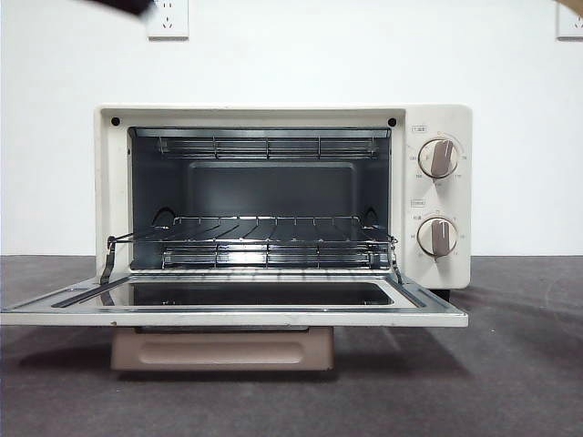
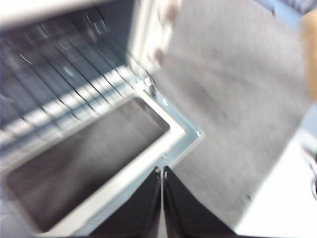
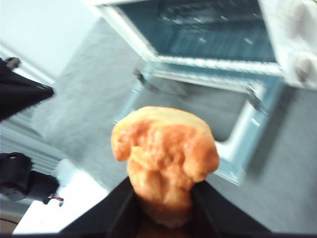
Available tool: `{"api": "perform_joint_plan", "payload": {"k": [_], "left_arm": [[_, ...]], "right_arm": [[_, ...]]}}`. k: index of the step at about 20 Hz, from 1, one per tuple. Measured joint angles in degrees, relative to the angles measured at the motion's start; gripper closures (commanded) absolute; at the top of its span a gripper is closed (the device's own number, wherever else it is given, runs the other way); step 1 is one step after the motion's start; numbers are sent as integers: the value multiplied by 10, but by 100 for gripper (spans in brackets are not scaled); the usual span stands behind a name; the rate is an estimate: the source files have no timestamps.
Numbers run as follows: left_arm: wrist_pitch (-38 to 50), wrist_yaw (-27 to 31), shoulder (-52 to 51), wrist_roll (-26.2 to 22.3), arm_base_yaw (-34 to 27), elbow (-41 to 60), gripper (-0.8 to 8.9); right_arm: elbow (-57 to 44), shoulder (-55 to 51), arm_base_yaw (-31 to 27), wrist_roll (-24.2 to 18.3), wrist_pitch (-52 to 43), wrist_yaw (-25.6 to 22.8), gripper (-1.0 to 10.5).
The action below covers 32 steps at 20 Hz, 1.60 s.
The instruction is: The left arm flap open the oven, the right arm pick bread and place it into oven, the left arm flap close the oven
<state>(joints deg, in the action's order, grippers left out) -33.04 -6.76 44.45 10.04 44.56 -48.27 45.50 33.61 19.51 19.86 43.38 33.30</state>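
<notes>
The cream-white oven (image 1: 437, 118) stands open, its glass door (image 1: 255, 294) folded flat toward me and the wire rack (image 1: 264, 241) bare. My right gripper (image 3: 163, 198) is shut on the golden-orange bread (image 3: 166, 153) and holds it in the air in front of and above the open door (image 3: 233, 148). In the front view only a sliver of the bread (image 1: 571, 5) shows at the top right corner. My left gripper (image 2: 161, 172) is shut and empty, hovering above a front corner of the door (image 2: 190, 134). It shows as a black tip (image 1: 123, 5) at the top left.
The oven sits on a dark grey table (image 1: 510, 382) before a white wall with sockets (image 1: 168, 18). The door's beige handle (image 1: 223, 350) hangs under its front edge. Two beige knobs (image 1: 439, 157) are on the oven's right panel. The left arm (image 3: 20, 94) shows at the right wrist view's edge.
</notes>
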Motion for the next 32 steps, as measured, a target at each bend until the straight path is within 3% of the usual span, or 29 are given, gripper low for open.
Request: {"api": "perform_joint_plan", "payload": {"k": [6, 15, 25, 32], "left_arm": [[-60, 34, -103, 14, 0, -24, 805], [-124, 73, -186, 18, 0, -35, 805], [-130, 79, -198, 19, 0, -35, 805], [-130, 79, -198, 19, 0, -35, 805]], "right_arm": [[0, 87, 92, 31, -129, -55, 849], [0, 244, 212, 93, -325, -202, 851], [0, 415, 229, 152, -481, -264, 851], [0, 475, 229, 177, -598, -329, 852]]}}
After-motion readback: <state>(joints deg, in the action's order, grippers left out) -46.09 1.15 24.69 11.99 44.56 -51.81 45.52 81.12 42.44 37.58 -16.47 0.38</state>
